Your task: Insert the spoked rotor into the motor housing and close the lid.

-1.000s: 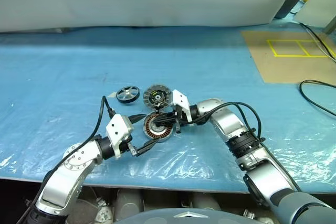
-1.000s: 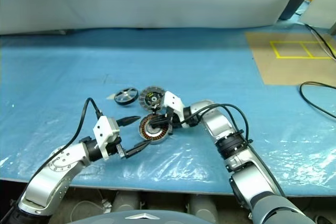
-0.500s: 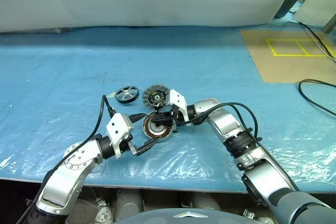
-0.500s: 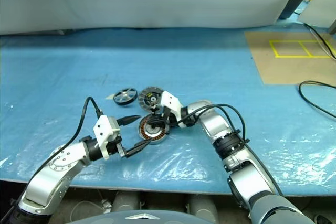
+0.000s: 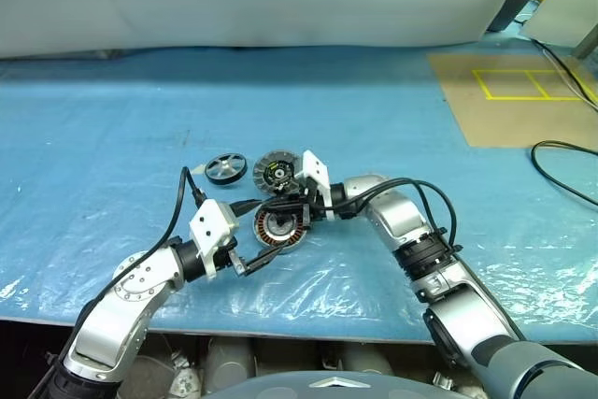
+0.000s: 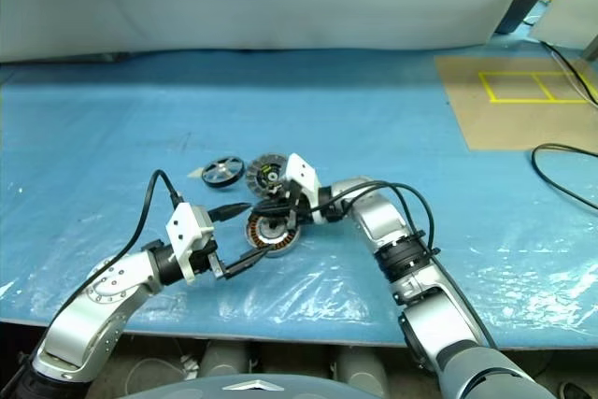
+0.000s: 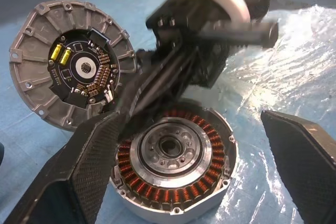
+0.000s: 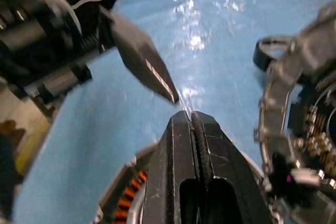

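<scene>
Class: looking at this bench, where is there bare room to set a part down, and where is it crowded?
Bare blue sheet lies left of the spoked rotor, and between the lid and the brown board. Crowded: motor housing, with the left gripper and right gripper there.

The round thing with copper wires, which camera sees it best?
The left wrist view: the motor housing appears big there, its copper ring and silver centre plain. The eye views show it small between the arms. The right wrist view shows just an edge past the shut right claw.
</scene>
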Motion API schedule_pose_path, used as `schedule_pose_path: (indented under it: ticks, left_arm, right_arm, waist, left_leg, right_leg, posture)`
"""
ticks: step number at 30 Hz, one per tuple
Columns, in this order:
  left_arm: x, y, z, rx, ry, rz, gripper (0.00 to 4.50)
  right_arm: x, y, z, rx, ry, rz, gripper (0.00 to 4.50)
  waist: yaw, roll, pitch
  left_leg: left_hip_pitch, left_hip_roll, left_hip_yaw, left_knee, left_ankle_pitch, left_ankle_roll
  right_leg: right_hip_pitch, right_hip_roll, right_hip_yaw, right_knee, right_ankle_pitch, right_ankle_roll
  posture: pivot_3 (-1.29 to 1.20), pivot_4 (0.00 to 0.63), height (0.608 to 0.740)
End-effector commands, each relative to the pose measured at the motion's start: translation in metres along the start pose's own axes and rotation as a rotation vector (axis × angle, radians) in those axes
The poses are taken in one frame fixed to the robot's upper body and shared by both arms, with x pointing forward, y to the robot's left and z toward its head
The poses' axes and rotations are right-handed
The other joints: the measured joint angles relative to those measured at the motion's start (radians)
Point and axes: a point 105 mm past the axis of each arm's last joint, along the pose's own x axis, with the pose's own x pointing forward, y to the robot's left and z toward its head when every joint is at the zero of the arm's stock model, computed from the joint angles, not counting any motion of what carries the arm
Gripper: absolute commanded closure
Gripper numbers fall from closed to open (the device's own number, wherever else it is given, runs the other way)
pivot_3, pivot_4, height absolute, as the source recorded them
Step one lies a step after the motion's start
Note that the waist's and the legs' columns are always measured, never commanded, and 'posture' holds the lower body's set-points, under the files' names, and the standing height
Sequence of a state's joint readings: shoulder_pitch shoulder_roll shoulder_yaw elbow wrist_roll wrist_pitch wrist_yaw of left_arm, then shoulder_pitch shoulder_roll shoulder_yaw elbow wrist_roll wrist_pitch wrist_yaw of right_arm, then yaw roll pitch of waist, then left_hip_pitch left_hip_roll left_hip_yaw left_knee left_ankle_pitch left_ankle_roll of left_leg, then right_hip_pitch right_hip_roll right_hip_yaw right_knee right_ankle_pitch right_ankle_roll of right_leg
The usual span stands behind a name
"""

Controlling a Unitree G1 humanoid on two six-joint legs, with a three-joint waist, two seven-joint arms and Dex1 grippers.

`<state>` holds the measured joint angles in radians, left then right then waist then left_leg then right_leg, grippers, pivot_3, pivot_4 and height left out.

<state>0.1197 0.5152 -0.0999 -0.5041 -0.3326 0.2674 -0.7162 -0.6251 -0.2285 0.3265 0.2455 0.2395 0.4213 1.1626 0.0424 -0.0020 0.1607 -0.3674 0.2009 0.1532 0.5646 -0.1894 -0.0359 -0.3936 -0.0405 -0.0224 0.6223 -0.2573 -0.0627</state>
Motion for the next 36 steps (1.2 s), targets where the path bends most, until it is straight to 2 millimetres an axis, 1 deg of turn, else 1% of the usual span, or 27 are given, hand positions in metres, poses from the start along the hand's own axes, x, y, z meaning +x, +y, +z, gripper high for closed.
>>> schedule_pose_path:
  ticks: [1, 3, 5, 9, 10, 14, 15, 19, 21, 23, 26, 28, 30, 32, 33, 34, 36]
  left_arm:
    - [0.000, -0.003, 0.003, 0.009, -0.022, -0.014, 0.00]
    - [0.000, -0.003, 0.002, 0.008, -0.022, -0.013, 0.00]
    - [0.000, -0.004, 0.002, 0.009, -0.023, -0.012, 0.00]
    - [0.000, -0.005, 0.004, 0.010, -0.025, -0.010, 0.00]
    - [0.000, -0.005, 0.005, 0.011, -0.025, -0.010, 0.00]
    - [0.001, -0.005, 0.007, 0.012, -0.028, -0.008, 0.00]
    - [0.001, -0.004, 0.007, 0.012, -0.028, -0.008, 0.00]
    - [0.002, -0.004, 0.007, 0.012, -0.030, -0.011, 0.00]
    - [0.003, -0.004, 0.006, 0.011, -0.030, -0.013, 0.00]
    - [0.003, -0.004, 0.006, 0.011, -0.029, -0.015, 0.00]
    - [0.003, -0.003, 0.006, 0.011, -0.030, -0.015, 0.00]
    - [0.002, -0.002, 0.005, 0.012, -0.029, -0.014, 0.00]
    - [0.001, -0.002, 0.005, 0.012, -0.028, -0.012, 0.00]
    - [0.001, -0.002, 0.004, 0.012, -0.026, -0.012, 0.00]
    - [0.000, -0.003, 0.004, 0.012, -0.026, -0.011, 0.00]
    - [0.000, -0.003, 0.004, 0.011, -0.026, -0.011, 0.00]
    - [0.000, -0.004, 0.003, 0.010, -0.026, -0.010, 0.00]
  right_arm:
    - [0.002, 0.007, 0.007, -0.078, 0.025, 0.043, 4.47]
    - [0.002, 0.004, -0.016, -0.095, 0.116, 0.022, 4.47]
    - [0.001, 0.002, -0.035, -0.092, 0.185, 0.010, 4.47]
    - [-0.003, 0.000, -0.065, -0.140, 0.312, 0.004, 4.47]
    - [-0.003, -0.001, -0.068, -0.132, 0.324, -0.006, 4.47]
    - [-0.001, -0.007, -0.061, -0.115, 0.285, -0.036, 4.47]
    - [-0.001, -0.007, -0.055, -0.111, 0.257, -0.035, 4.47]
    - [0.001, -0.001, -0.008, -0.004, 0.022, 0.008, 4.47]
    - [-0.001, 0.002, 0.008, 0.029, -0.040, 0.035, 4.47]
    - [-0.002, 0.006, 0.013, 0.028, -0.051, 0.055, 4.47]
    - [-0.002, 0.008, 0.010, 0.022, -0.030, 0.056, 4.47]
    - [0.000, 0.006, 0.003, -0.002, 0.009, 0.039, 4.47]
    - [0.001, 0.003, -0.011, -0.045, 0.082, 0.015, 4.47]
    - [0.001, 0.001, -0.031, -0.084, 0.178, -0.003, 4.47]
    - [0.000, -0.005, -0.046, -0.101, 0.247, -0.039, 4.47]
    - [0.000, -0.008, -0.056, -0.112, 0.292, -0.063, 4.47]
    - [-0.001, -0.007, -0.068, -0.092, 0.331, -0.060, 4.47]
  waist:
    - [0.000, 0.000, 0.000]
    - [0.000, 0.000, 0.000]
    - [0.000, 0.000, 0.000]
    - [0.000, 0.000, 0.000]
    - [0.000, 0.000, 0.000]
    - [0.000, 0.000, 0.000]
    - [0.000, 0.000, 0.000]
    - [0.000, 0.001, 0.001]
    - [0.001, 0.002, 0.001]
    - [0.000, 0.002, 0.001]
    - [0.000, 0.002, 0.001]
    - [0.000, 0.002, 0.001]
    - [0.000, 0.002, 0.001]
    - [0.000, 0.002, 0.001]
    - [0.000, 0.002, 0.001]
    - [0.000, 0.002, 0.001]
    - [-0.003, 0.002, 0.001]
  left_leg:
    - [0.000, 0.000, 0.000, 0.000, 0.000, 0.000]
    - [0.000, 0.000, 0.000, 0.000, 0.000, 0.000]
    - [0.000, 0.000, 0.000, 0.000, 0.000, 0.000]
    - [0.003, 0.000, 0.000, 0.000, 0.000, 0.000]
    - [0.004, 0.000, 0.000, 0.000, 0.000, 0.000]
    - [0.012, 0.000, 0.001, 0.000, -0.002, 0.002]
    - [0.014, 0.000, 0.001, 0.000, -0.002, 0.004]
    - [0.016, 0.000, 0.001, 0.000, -0.003, 0.004]
    - [0.012, 0.000, 0.001, 0.000, -0.002, 0.004]
    - [0.006, 0.000, 0.000, 0.000, -0.001, 0.002]
    - [0.000, 0.000, 0.000, -0.001, 0.000, 0.000]
    - [-0.002, 0.000, 0.000, -0.001, 0.000, 0.000]
    - [-0.002, 0.000, 0.000, -0.002, 0.000, 0.000]
    - [-0.002, 0.000, 0.000, -0.002, 0.000, 0.000]
    - [-0.002, 0.000, 0.000, -0.001, 0.000, 0.000]
    - [-0.002, 0.000, 0.000, -0.001, 0.000, 0.000]
    - [0.001, 0.000, 0.000, -0.001, 0.000, 0.000]
  right_leg:
    - [0.000, 0.000, 0.000, 0.000, 0.000, 0.000]
    - [0.000, 0.000, 0.000, 0.000, 0.000, 0.000]
    - [0.000, 0.000, 0.000, 0.000, 0.000, 0.000]
    - [0.002, 0.000, 0.000, 0.000, 0.000, 0.000]
    - [0.004, 0.000, 0.000, 0.000, 0.000, 0.000]
    - [0.010, 0.000, 0.001, 0.000, 0.000, 0.000]
    - [0.011, 0.000, 0.001, 0.000, 0.000, 0.000]
    - [0.013, 0.000, 0.001, 0.000, 0.000, 0.000]
    - [0.010, 0.000, 0.001, 0.000, 0.000, 0.000]
    - [0.004, 0.000, 0.001, 0.000, 0.000, -0.001]
    - [0.000, 0.000, 0.000, 0.000, 0.001, 0.001]
    - [-0.002, 0.000, -0.001, 0.000, 0.002, 0.003]
    - [-0.003, 0.000, -0.001, 0.000, 0.002, 0.003]
    - [-0.003, 0.000, -0.001, 0.000, 0.002, 0.002]
    - [-0.002, 0.000, -0.001, 0.000, 0.000, 0.000]
    - [-0.002, 0.000, -0.001, 0.000, 0.000, 0.000]
    - [0.000, 0.000, 0.000, 0.000, 0.000, -0.001]
  posture:
    - [0.00, 0.150, 0.740]
    - [0.00, 0.150, 0.740]
    - [0.00, 0.150, 0.740]
    - [0.00, 0.150, 0.740]
    - [0.00, 0.150, 0.740]
    - [0.00, 0.150, 0.740]
    - [0.00, 0.150, 0.740]
    - [0.00, 0.150, 0.740]
    - [0.00, 0.150, 0.740]
    - [0.00, 0.150, 0.740]
    - [0.00, 0.150, 0.740]
    - [0.00, 0.150, 0.740]
    - [0.00, 0.150, 0.740]
    - [0.00, 0.150, 0.740]
    - [0.00, 0.150, 0.740]
    - [0.00, 0.150, 0.740]
    - [0.00, 0.150, 0.740]
